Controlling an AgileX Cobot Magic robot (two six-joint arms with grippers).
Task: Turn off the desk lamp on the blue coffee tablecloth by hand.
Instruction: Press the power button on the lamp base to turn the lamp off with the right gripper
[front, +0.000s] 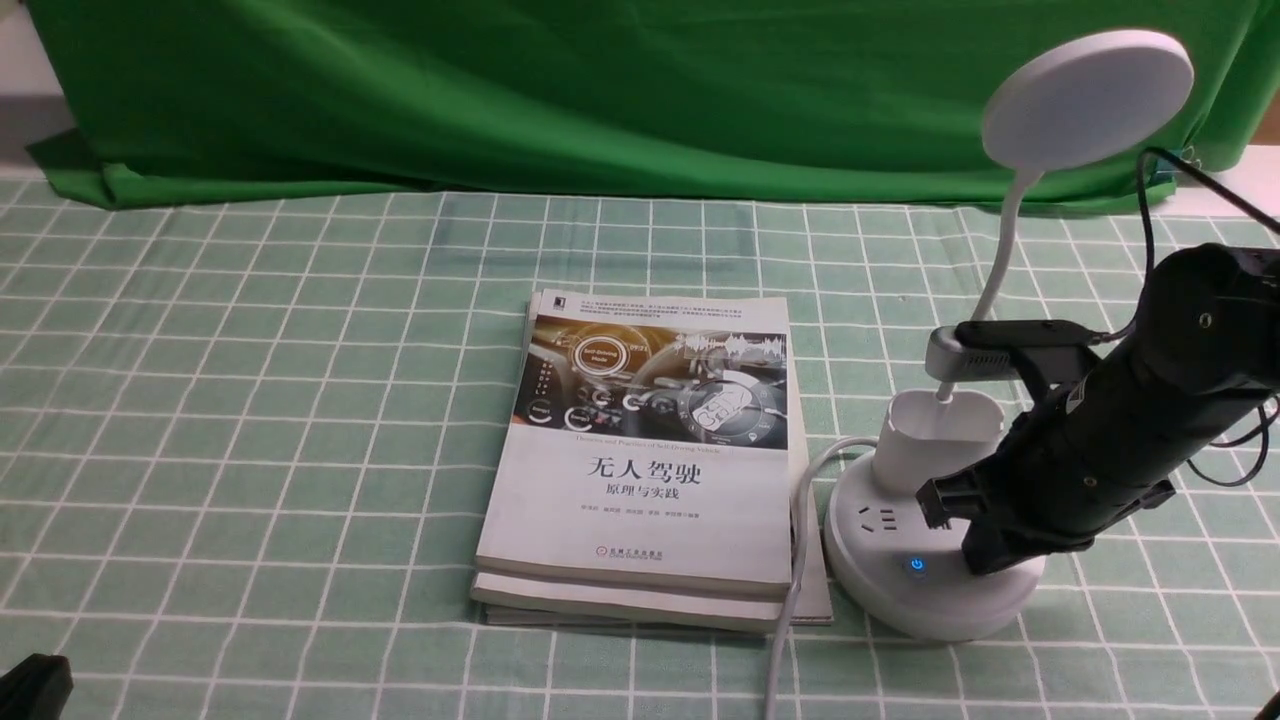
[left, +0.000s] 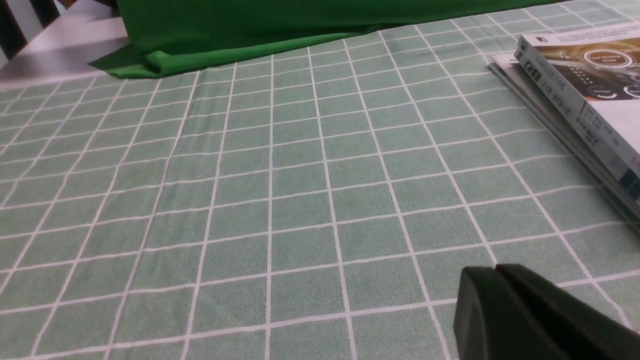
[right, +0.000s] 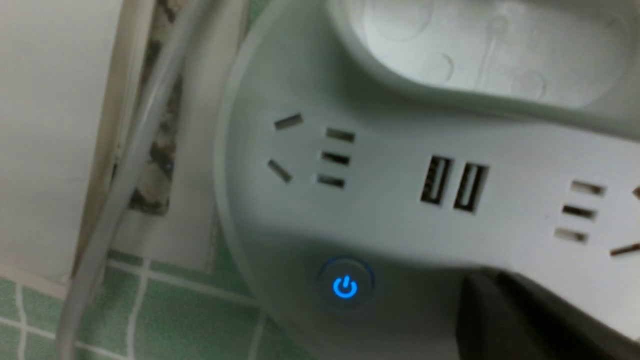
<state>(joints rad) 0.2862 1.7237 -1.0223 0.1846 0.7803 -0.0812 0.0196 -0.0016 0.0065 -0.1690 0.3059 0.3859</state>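
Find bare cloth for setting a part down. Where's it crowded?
Bare: the wide grid tablecloth left of the book stack, up to the green cloth; also the strip between stack and green cloth. Crowded: right of the stack, where the cable, lamp and right end effector bunch together.

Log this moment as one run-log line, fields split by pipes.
right gripper: shut, over lamp base | power button: glowing blue | book stack: beside base | left gripper: shut
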